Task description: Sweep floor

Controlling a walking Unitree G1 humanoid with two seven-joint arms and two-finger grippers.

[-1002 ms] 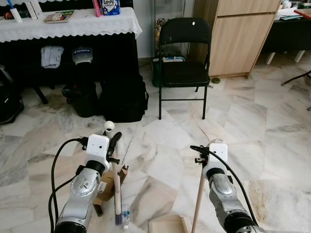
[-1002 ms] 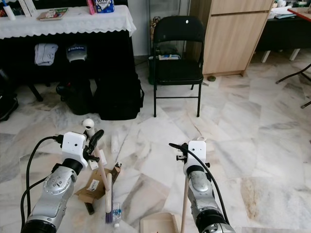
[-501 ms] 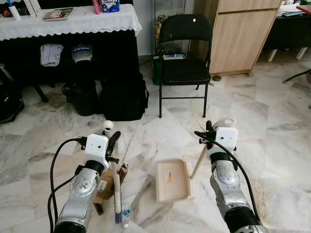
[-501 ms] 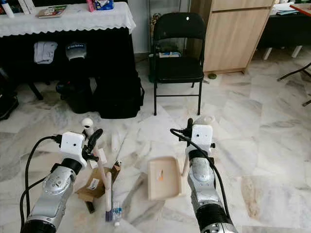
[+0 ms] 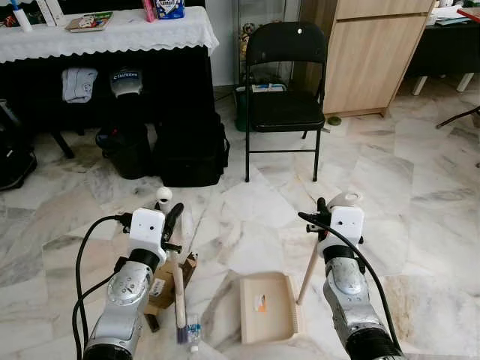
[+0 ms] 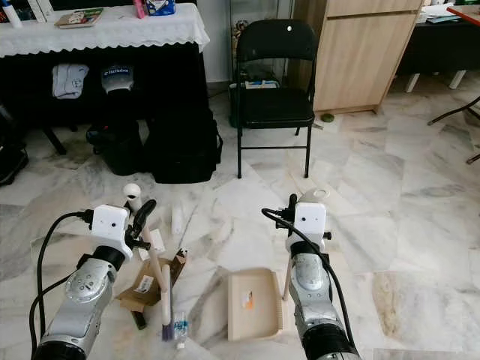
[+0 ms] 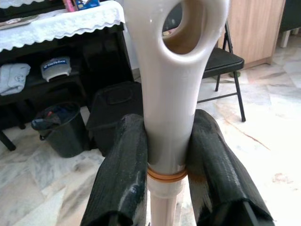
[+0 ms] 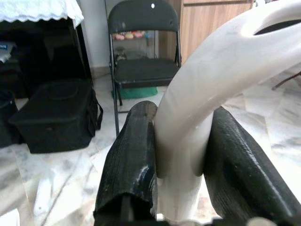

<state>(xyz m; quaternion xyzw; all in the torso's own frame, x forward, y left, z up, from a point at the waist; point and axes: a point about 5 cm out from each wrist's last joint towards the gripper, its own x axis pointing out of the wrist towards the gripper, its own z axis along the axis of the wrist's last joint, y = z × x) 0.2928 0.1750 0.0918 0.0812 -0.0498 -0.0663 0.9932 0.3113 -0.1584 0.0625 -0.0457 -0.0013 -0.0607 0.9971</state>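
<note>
my left gripper [image 7: 167,155] is clamped on the cream broom handle [image 7: 175,84]; the broom's bristle end [image 5: 181,335] rests at lower left beside flattened cardboard [image 5: 163,289] and a small bottle [image 5: 193,331]. my right gripper [image 8: 181,155] is clamped on the dustpan handle [image 8: 207,89]; the beige dustpan [image 5: 265,306] is held off the marble floor [image 5: 420,187], lower centre. a black folding chair [image 5: 285,90] stands at upper centre.

Broom head [image 5: 181,335] visible beside left arm; dustpan handle [image 5: 308,268] partly occluded by right arm; desk [image 5: 112,34] cropped at frame edge.
</note>
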